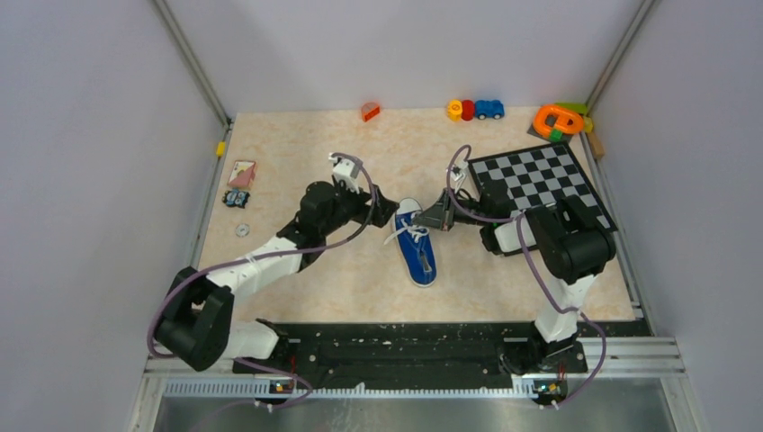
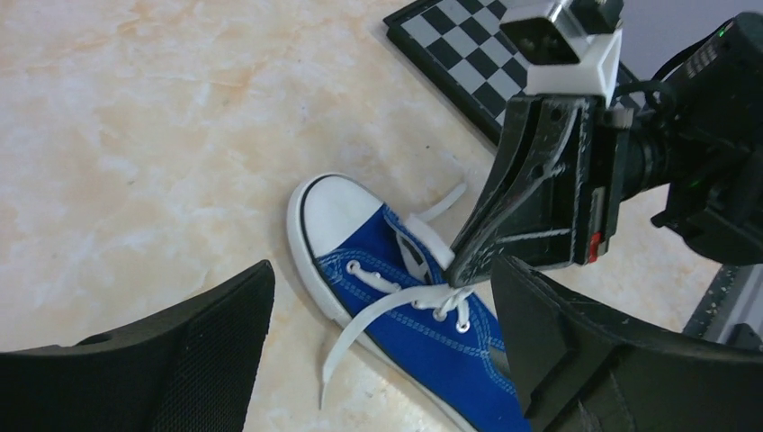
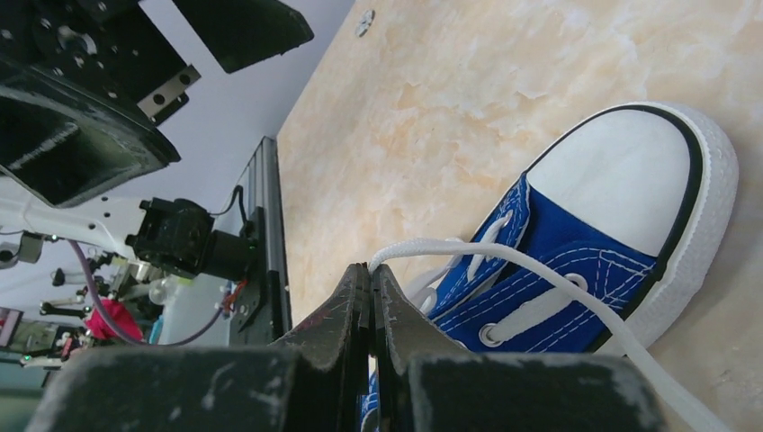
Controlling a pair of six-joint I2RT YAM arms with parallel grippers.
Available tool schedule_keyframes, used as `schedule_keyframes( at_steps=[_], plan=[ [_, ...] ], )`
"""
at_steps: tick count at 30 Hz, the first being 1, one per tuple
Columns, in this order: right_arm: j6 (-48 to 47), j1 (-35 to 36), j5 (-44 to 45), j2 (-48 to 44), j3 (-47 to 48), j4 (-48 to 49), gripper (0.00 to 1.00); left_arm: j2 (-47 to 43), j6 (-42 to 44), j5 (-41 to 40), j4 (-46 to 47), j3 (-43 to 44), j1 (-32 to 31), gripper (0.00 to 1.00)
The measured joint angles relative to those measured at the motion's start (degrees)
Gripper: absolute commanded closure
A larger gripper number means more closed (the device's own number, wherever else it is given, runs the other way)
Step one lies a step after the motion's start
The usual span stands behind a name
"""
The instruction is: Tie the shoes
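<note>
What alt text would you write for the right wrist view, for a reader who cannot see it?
The right tool, shut, pinches a loop of white lace drawn up from a blue canvas sneaker with a white toe cap, resting on a marbled beige table. The left arm fills the upper left.

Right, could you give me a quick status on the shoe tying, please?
Right end effector shut on lace. Left end effector open beside sneaker. No bow tied; nothing blocking.

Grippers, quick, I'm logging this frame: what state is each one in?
Left gripper: open, holding nothing.
Right gripper: closed, pinching the white lace.
</note>
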Motion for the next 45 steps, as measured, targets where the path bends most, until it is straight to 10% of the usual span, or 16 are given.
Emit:
schedule_keyframes(
  at_steps=[19, 38, 45],
  plan=[
    [-18.0, 1.6, 0.0, -6.1, -0.2, -8.4, 1.00, 23.4, -8.7, 19.5, -27.1, 29.3, 2.6, 0.40],
    [-23.6, 2.1, 0.5, -6.6, -0.9, -10.6, 1.00, 33.2, -13.9, 31.6, -32.7, 34.7, 3.8, 0.55],
    [-24.2, 2.4, 0.6, -7.0, -0.9, -11.5, 1.00, 35.8, -15.4, 32.9, -32.7, 37.4, 3.4, 0.80]
  ],
)
